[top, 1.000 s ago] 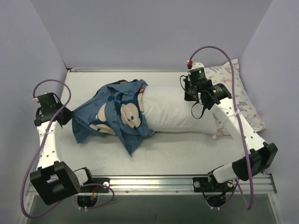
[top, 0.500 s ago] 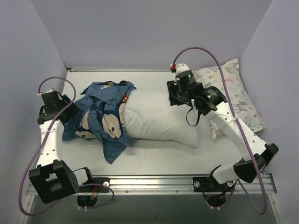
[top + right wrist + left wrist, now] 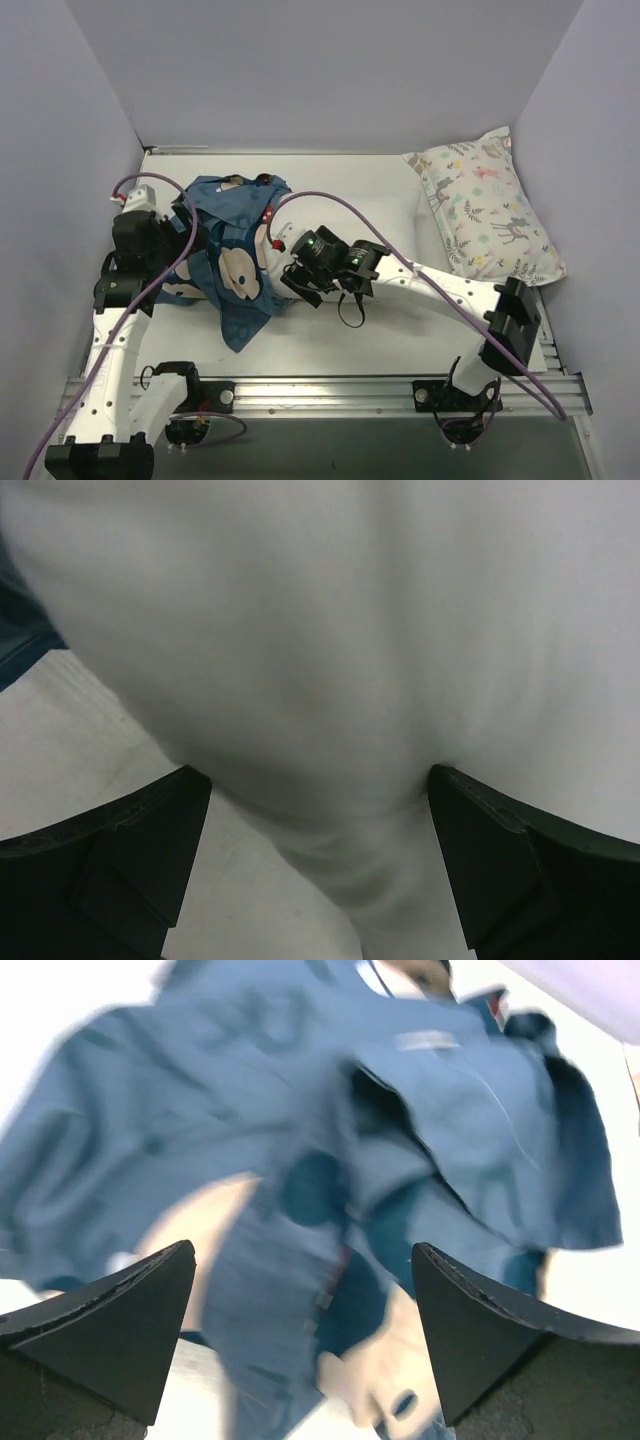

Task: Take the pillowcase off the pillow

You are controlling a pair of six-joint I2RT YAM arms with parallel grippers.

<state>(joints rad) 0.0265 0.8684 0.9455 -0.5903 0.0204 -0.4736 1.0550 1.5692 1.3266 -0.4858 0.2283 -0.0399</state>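
Pillowcase (image 3: 235, 255): navy, bunched at the left of the desk (image 3: 330, 340), apparently still covering the left end of the pillow (image 3: 320, 630).
Left hand (image 3: 302, 1252): jaws spread wide, holding nothing, well above the rumpled cloth.
Right hand (image 3: 320, 772): jaws wide apart, empty, over the pillow's near edge.
Handling note: the left should pinch a thick fold and draw it leftward; the right should pin only the pillow, never the cloth.
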